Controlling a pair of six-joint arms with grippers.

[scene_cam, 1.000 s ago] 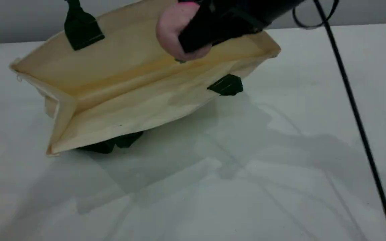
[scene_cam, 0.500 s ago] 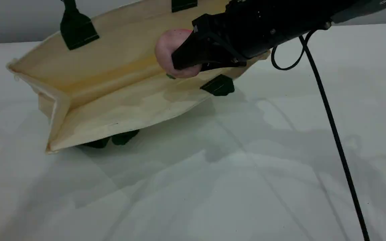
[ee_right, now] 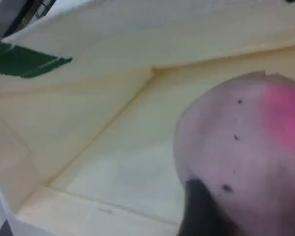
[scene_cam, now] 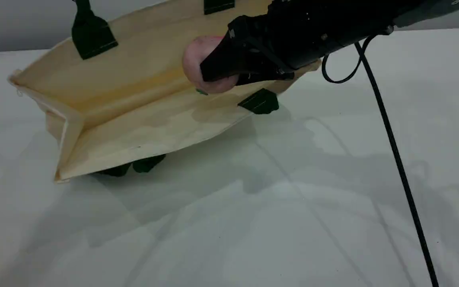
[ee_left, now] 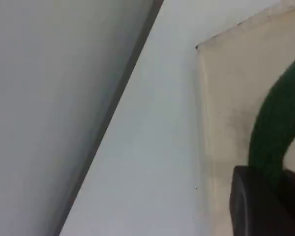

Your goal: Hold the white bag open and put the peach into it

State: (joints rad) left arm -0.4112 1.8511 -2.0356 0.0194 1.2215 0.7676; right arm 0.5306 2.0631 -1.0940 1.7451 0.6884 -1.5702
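Observation:
The white bag point(scene_cam: 134, 103) lies tilted on the table with its mouth open toward the scene camera. Its upper side is lifted by a green handle point(scene_cam: 90, 36) that runs out of the top of the frame. In the left wrist view my left gripper point(ee_left: 265, 196) is shut on that green rope handle point(ee_left: 278, 132), with the bag's outer wall point(ee_left: 226, 98) beside it. My right gripper point(scene_cam: 217, 63) reaches into the bag's mouth from the right. The pink peach point(scene_cam: 197, 59) sits between its fingers, just above the lower inner wall. The right wrist view shows the peach point(ee_right: 246, 147) close up over the bag's interior point(ee_right: 113, 147).
A black cable point(scene_cam: 393, 147) hangs from the right arm and crosses the right half of the table. The bag's lower green handle point(scene_cam: 142, 164) pokes out from under it, and a green tab point(scene_cam: 259, 101) sits on the near rim. The pale table point(scene_cam: 253, 223) stretches out in front.
My right gripper has come down and in from above the rim, carrying the peach into the bag's mouth. Over the last half second it barely moved. The bag shifted slightly left.

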